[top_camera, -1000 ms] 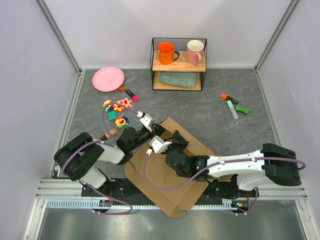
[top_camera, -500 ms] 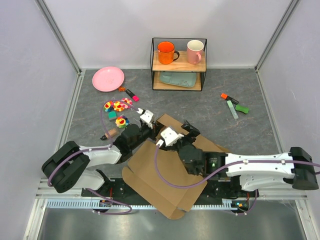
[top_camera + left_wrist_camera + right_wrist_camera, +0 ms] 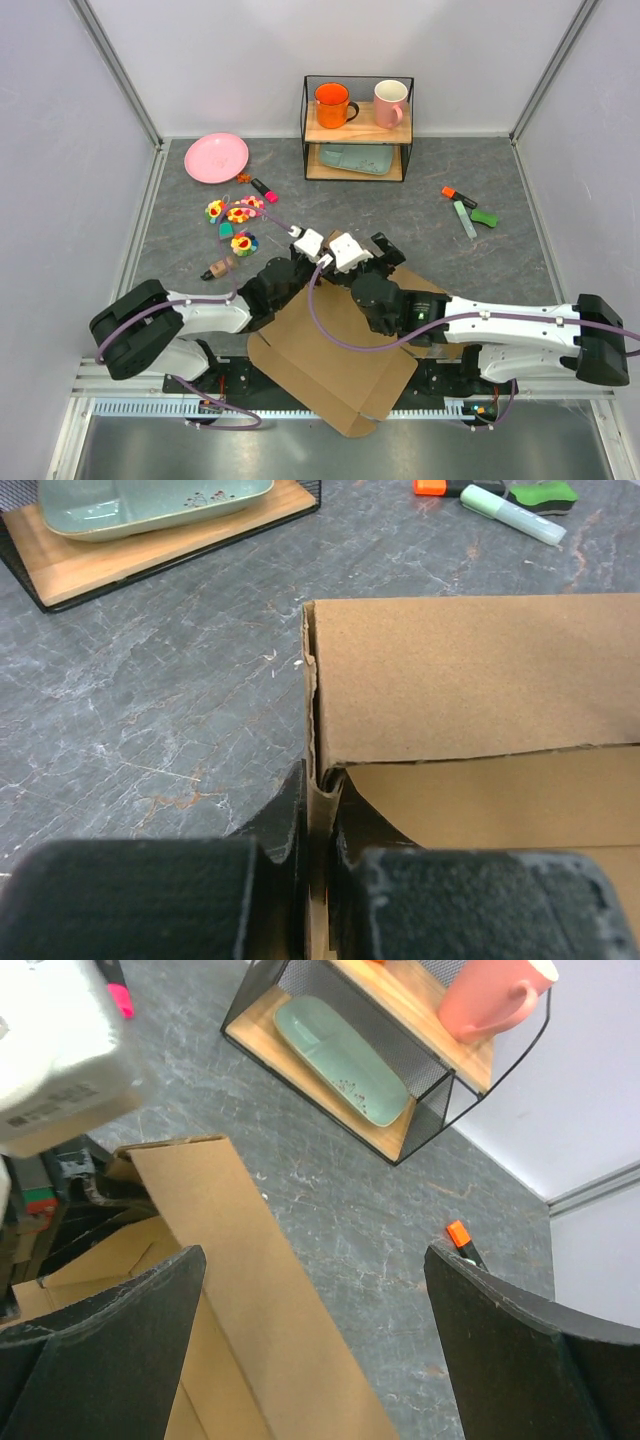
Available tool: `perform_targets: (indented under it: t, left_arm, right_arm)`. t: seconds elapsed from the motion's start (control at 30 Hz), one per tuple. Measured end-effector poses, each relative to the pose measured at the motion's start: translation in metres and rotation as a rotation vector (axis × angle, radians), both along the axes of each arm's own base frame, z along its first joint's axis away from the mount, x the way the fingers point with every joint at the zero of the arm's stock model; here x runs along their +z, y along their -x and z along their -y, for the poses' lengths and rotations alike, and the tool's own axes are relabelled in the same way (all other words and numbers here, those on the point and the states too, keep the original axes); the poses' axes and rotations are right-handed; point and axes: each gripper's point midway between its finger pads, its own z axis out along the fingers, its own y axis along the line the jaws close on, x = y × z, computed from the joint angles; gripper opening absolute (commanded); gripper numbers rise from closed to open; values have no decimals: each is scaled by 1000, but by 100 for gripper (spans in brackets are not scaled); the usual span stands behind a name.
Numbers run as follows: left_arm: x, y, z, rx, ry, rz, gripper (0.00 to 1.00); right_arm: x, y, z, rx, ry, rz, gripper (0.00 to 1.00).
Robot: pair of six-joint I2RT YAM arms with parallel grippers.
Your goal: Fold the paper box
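The left tool (image 3: 320, 815) is clenched on the paper box (image 3: 330, 350): its two black fingers (image 3: 150, 895) pinch the thin corner edge of a raised cardboard panel, which stands up just in front of them. The right tool (image 3: 315, 1260) is spread wide and grasps nothing. Its fingers (image 3: 110, 1360) hang over the box's far panel with bare cardboard and grey desk (image 3: 420, 200) showing between them; whether either finger touches the cardboard cannot be told.

The left arm runs low from its base at the near left, forearm stretched rightward to the box's far left corner. The right arm lies long and low from the near right, reaching leftward across the box, its wrist just beside the left wrist.

The brown box lies mostly flat at the desk's near edge between both bases, one corner overhanging the front rail. A wire shelf (image 3: 357, 128) stands well apart at the back.
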Motion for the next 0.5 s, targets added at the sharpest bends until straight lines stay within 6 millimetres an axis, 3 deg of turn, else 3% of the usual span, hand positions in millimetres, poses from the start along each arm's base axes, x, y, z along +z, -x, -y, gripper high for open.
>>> perform_targets:
  t: [0.3, 0.5]
  left_arm:
    - [-1, -4, 18, 136, -90, 68, 2]
    - [-1, -10, 11, 258, -92, 91, 2]
  right_arm:
    - [-30, -8, 1, -14, 44, -71, 98]
    - [-35, -10, 9, -43, 54, -85, 98]
